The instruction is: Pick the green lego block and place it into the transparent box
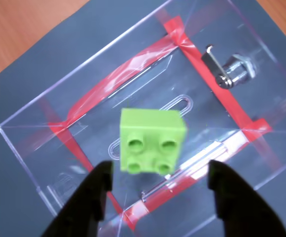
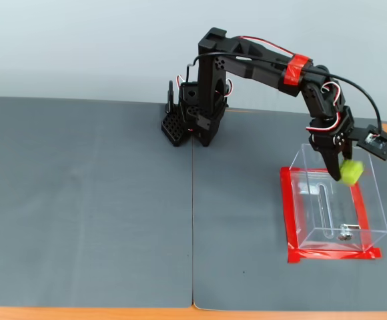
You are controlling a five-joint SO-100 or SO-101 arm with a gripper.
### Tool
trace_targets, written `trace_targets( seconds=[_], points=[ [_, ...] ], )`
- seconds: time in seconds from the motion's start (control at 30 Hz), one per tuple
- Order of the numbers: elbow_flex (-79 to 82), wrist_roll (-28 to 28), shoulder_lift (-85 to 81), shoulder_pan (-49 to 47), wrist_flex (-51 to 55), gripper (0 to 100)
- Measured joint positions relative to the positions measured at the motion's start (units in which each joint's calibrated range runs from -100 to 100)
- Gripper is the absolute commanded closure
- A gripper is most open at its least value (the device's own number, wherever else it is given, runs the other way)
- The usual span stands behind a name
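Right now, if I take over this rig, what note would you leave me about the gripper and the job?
Gripper: jaws open, wider than the block, holding nothing.
Green lego block: studs toward the wrist camera, over the floor of the transparent box; slightly blurred, so I cannot tell if it has landed.
Done: pick, carry, release.
Left: confirm the block rests inside, then withdraw the arm.

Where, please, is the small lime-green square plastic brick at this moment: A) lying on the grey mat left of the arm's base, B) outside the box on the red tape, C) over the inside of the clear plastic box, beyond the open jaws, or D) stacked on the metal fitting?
C: the wrist view shows the green brick over the clear box interior, just beyond the open gripper, whose jaws stand apart.
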Motion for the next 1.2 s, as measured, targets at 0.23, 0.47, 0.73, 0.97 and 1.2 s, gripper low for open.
trace_targets(
  seconds=[0.23,0.47,0.73,0.97,1.2],
  points=[
    [-0.63,0.0,0.0,0.0,0.0,60],
    [-3.41,0.0,0.0,0.0,0.17,69],
    [-11.41,0.0,-0.08,0.07,4.86,91],
    [-12.03,0.0,-6.97,3.17,6.07,96],
    [-6.65,0.0,-19.29,11.42,6.07,96]
  ],
)
